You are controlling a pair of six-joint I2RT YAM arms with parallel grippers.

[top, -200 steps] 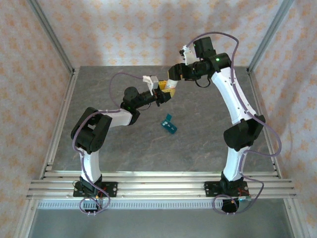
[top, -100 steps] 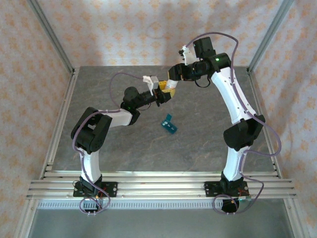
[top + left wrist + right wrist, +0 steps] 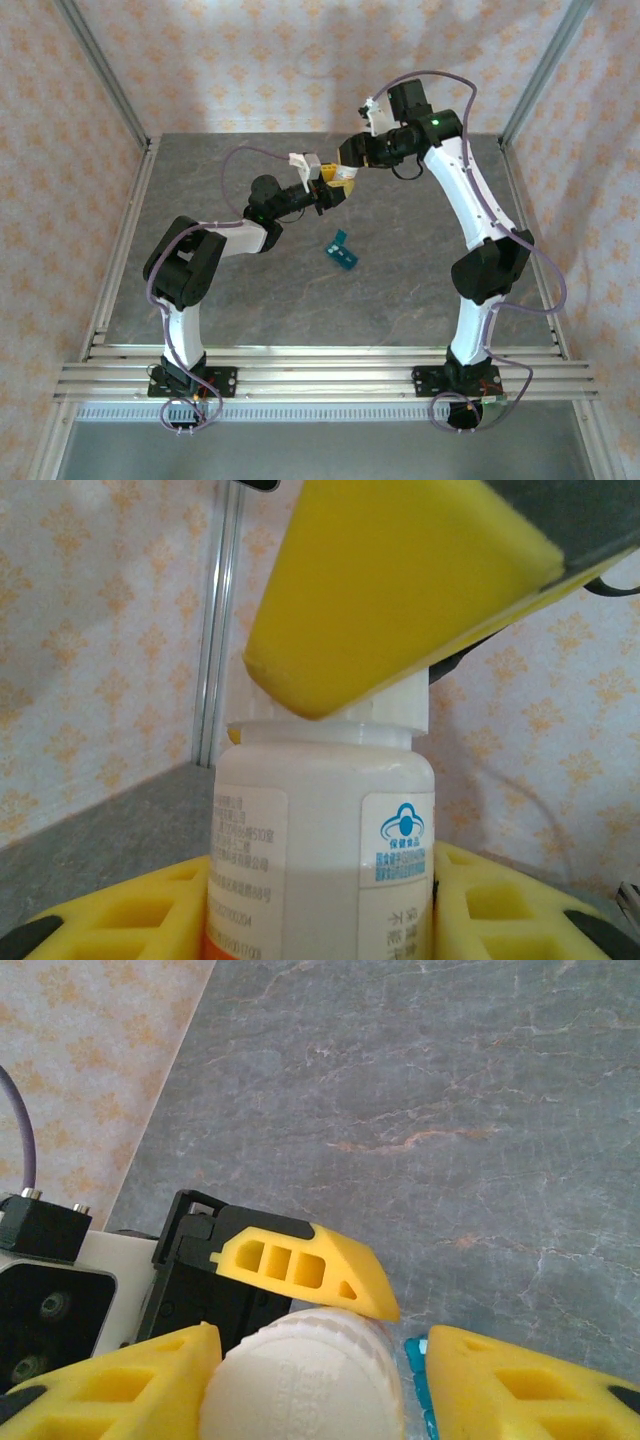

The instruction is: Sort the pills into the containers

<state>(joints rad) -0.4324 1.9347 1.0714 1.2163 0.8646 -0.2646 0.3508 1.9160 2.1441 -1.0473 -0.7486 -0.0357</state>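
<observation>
My right tool (image 3: 351, 160) has just narrowed its jaws around the cap (image 3: 300, 1375), not yet clamped. My left tool (image 3: 328, 193) grips the white bottle (image 3: 320, 830), so I judge uncapping is next. The teal pill box (image 3: 342, 251) lies on the table (image 3: 250, 290), at 6 o'clock from the bottle.

Teal pill box (image 3: 343, 251) on grey table (image 3: 250, 290)

My left arm (image 3: 185, 265): white links between bulky black joint housings.
My right arm (image 3: 462, 185): the same white shell and black joints, with a small green light (image 3: 436, 122) lit near the wrist.
My cables (image 3: 27, 1130): thin purple cords running along each arm.
My left gripper (image 3: 338, 188): yellow fingers (image 3: 300, 1260) with rectangular hollows, on a black carrier.
My right gripper (image 3: 312, 1385): yellow fingers too, with the same cut-out hollows.
My bases (image 3: 190, 380): black plates.
</observation>
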